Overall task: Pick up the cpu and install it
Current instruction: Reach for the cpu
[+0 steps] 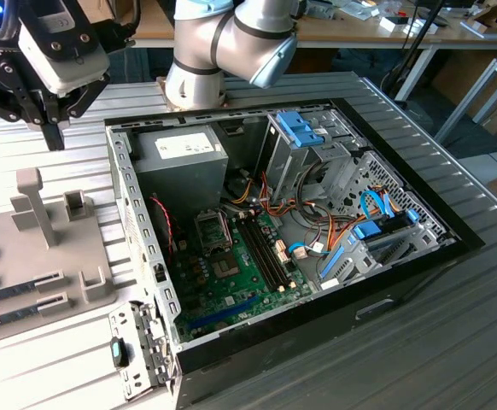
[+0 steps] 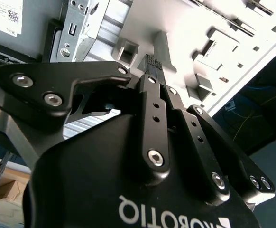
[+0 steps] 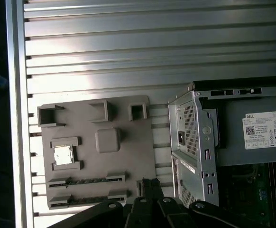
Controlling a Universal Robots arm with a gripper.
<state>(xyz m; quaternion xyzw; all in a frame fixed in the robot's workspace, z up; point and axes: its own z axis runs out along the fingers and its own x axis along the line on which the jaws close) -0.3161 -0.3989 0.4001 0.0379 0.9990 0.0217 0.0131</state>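
Table [image 1: 419,359]: ribbed metal top that carries everything else. Computer case [image 1: 317,312]: black, lying on its side with the side panel off and the inside exposed. Robot arm [image 1: 223,43]: silver-grey, based behind the case. Tray [image 3: 128,142]: flat grey plate with raised blocks and recesses, on the table just beside the case, at the exterior view's left. Power supply [image 1: 180,162]: grey box in the case corner nearest the arm's base. Motherboard [image 1: 240,290]: green, flat on the case floor, with a metal-framed socket [image 1: 213,229]. Tool [image 2: 153,64]: black, hanging above the tray edge nearest the case, fingers pressed together with nothing between them. Cpu [image 3: 63,155]: silver square lying flat in a square recess of the tray, apart from the tool, outside the case.
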